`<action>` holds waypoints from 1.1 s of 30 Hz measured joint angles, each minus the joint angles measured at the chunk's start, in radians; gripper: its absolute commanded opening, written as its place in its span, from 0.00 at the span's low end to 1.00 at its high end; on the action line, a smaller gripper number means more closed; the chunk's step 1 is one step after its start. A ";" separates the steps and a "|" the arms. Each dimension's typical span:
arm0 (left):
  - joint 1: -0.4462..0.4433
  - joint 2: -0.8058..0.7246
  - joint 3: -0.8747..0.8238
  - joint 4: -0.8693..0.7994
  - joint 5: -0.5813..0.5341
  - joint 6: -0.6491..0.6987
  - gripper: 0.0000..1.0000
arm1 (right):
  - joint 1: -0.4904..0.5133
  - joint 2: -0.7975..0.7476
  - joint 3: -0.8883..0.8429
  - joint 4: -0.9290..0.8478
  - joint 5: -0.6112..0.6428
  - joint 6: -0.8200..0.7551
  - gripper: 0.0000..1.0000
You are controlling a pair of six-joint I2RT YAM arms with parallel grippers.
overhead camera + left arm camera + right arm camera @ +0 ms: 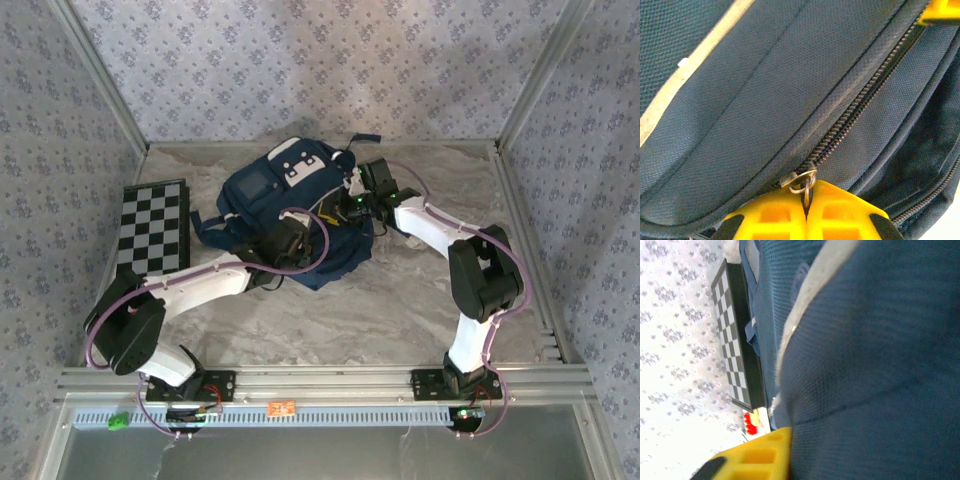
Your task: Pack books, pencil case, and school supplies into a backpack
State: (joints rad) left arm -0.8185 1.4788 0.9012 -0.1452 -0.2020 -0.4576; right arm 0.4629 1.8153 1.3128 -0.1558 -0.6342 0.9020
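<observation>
1. Backpack [290, 185] position: it lies flat at the middle rear of the surface [400, 300]. The checkered board [155, 228] lies to its left, apart from it.
2. Step in hand, as judged: working the main zipper. The zipper track [865, 97] is open from the slider up towards the far corner of the left wrist view. The stretch behind the slider is hidden under the pads.
3. Left pincer [806, 202]: the pads are pressed together, pinching the metal zipper pull [801, 181] at its ring. No gap shows between the pads.
4. Right pincer [352, 205]: it sits against the right side of the backpack. One yellow finger [757, 457] lies flush against the navy fabric and the other is hidden by the cloth. Its opening cannot be told, nor whether it grips the fabric.
5. Draw the pull along the line of the track, never across it. Hold it low and parallel to the cloth.
6. Brace the bag at the far end of the track. Slack fabric would likely drag along with the slider instead of letting it travel.
7. Risk: the thin ring may twist out of the pads. Confirm the pinch before a long stroke.
</observation>
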 measured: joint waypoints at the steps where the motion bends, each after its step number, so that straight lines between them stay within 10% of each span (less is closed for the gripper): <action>1: 0.000 -0.003 0.000 0.000 -0.005 0.001 0.00 | -0.002 -0.001 0.000 0.006 0.000 0.006 0.03; 14: 0.238 -0.221 -0.179 -0.009 0.030 -0.022 0.00 | -0.004 -0.009 0.000 0.010 -0.041 0.011 0.00; 33: 0.468 -0.154 -0.177 0.095 0.267 0.084 0.00 | 0.021 -0.026 -0.058 0.112 -0.019 0.019 0.00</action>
State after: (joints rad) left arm -0.3500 1.3243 0.7246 -0.0498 0.0654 -0.3737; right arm 0.4835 1.7897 1.2552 -0.0441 -0.6537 0.9215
